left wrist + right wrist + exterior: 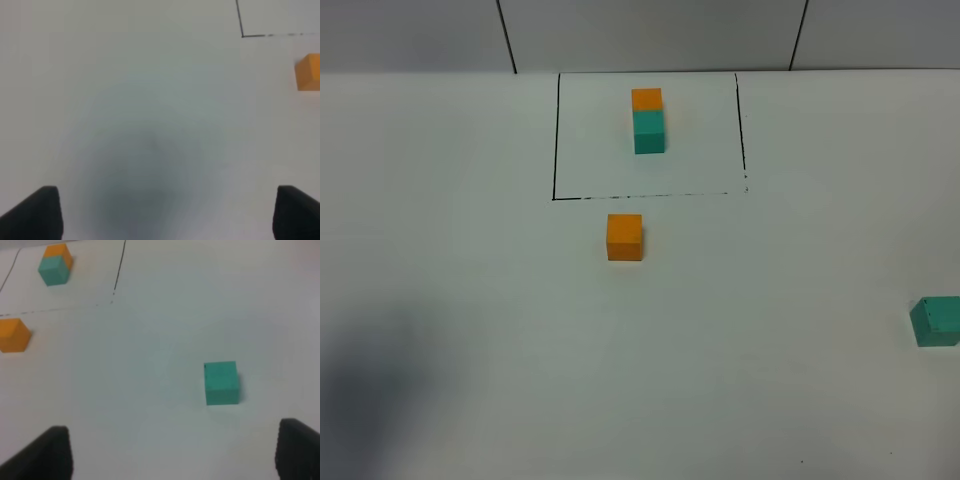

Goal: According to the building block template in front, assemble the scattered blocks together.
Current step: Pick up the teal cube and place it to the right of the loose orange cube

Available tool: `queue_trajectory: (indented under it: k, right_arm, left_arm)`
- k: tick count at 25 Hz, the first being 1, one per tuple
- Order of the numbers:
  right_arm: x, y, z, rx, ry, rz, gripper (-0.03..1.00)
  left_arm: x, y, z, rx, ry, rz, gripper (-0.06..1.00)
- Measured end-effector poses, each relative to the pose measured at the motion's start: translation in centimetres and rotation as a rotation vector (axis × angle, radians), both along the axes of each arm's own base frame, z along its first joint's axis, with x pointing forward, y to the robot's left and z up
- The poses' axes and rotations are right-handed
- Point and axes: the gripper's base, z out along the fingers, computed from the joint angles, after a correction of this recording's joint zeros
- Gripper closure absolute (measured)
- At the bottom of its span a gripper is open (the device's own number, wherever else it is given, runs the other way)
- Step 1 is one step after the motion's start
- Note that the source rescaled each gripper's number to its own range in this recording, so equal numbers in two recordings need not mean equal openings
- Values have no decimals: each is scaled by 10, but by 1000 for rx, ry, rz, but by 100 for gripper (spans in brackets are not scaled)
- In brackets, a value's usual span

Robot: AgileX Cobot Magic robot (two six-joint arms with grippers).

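A white table (470,280) fills the high view. A soft grey shadow (380,390) lies on it, well to the left of and nearer the camera than a black-lined rectangle (556,140) drawn at the far middle.

The left pincer (167,212) hangs above that shaded patch. Its two dark fingers are spread wide with only table between them.

Inside the rectangle, near its far edge, sits the template pair (648,120): an orange cube touching a teal one. The pair is apart from every line.

A loose orange cube (625,237) rests just outside the rectangle's near line, with open table all around it.

A loose teal cube (937,321) lies well to the right of the rectangle, cut off by the high view's right edge.

The right pincer (172,450) hovers near this teal cube. Its fingers are spread wide and grip nothing, and the cube lies ahead of them, not touching.
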Motion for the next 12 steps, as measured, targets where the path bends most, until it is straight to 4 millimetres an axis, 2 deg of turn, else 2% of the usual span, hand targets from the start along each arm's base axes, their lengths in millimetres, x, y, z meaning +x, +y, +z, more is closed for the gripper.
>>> queue_trajectory:
  k: [8, 12]
  right_arm:
    - [0, 0, 0, 2, 0, 1, 30]
    - [0, 0, 0, 2, 0, 1, 30]
  left_arm:
    - [-56, -4, -14, -38, -137, -10, 1]
    - [-78, -5, -28, -36, -149, -17, 3]
